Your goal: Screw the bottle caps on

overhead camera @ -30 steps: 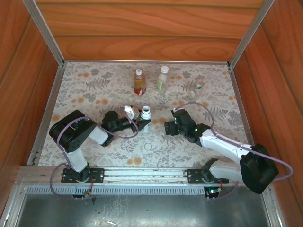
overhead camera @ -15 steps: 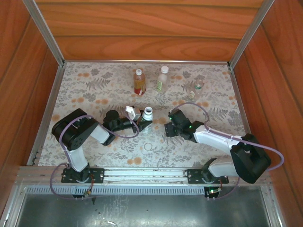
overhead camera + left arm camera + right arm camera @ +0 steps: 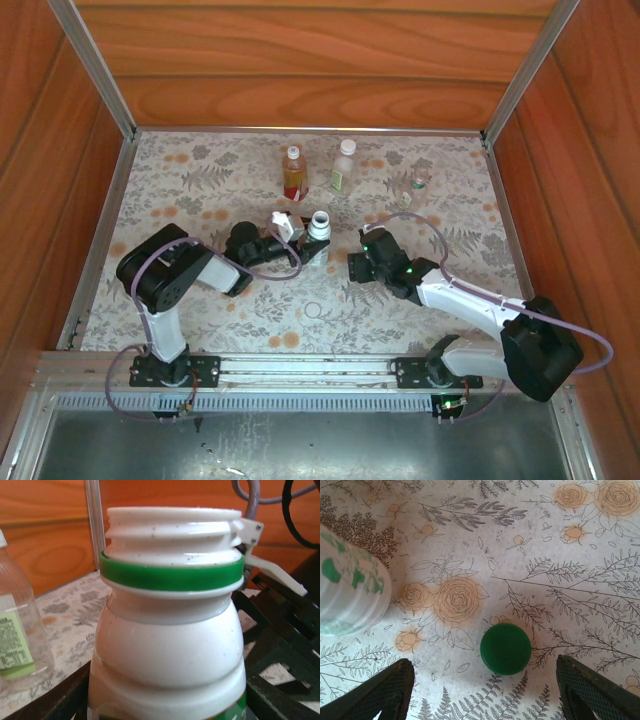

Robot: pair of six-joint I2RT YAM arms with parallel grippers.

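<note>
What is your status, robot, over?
Left gripper shut on white bottle, neck bare. Right gripper open above green cap on table. Other bottles stand well back.

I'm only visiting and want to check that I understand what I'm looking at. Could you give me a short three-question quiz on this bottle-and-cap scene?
1. True or false: the white bottle clamped in the left gripper has bare threads, with no cap on.
2. What colour is the cap lying on the table under the open right gripper? A white, B dark green, C red.
3. How many bottles stand in the back row, away from both grippers?
Key: 1 true; 2 B; 3 three.
</note>
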